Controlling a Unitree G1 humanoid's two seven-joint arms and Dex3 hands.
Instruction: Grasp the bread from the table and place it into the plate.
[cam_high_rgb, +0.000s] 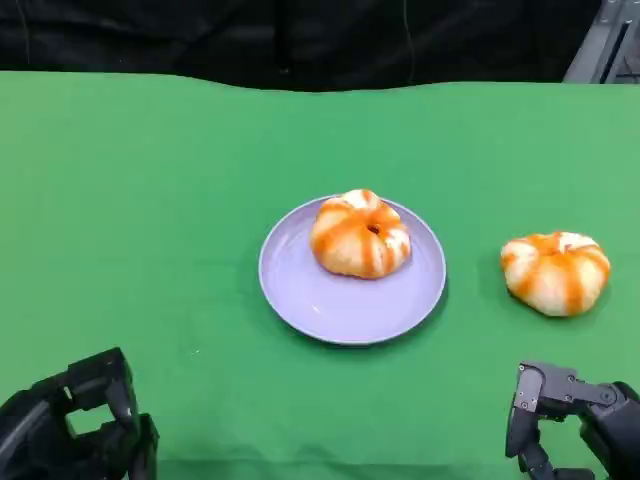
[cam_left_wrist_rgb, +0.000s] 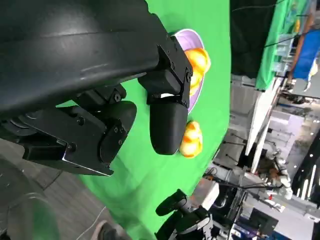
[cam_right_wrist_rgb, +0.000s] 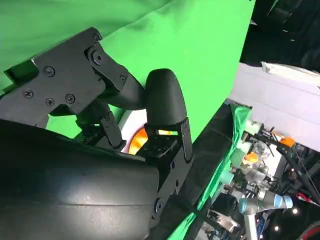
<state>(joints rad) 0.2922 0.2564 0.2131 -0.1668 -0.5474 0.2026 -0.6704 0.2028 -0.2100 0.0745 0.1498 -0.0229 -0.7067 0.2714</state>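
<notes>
both hands (cam_high_rgb: 80, 425) cut off by frame edge, plate (cam_left_wrist_rgb: 196, 95) partly behind fingers (cam_left_wrist_rgb: 167, 125)

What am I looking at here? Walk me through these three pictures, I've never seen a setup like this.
This is a humanoid robot at a table covered in green cloth. The head view looks down from the robot's head. Its left hand shows at the lower left and its right hand at the lower right. Both hold nothing.

On the cloth sits a purple plate with one orange-striped bread roll on it. A second roll lies on the cloth to the plate's right, in front of the right hand.

The other two pictures come from cameras at each wrist, behind the black fingers, so they look tilted.
</notes>
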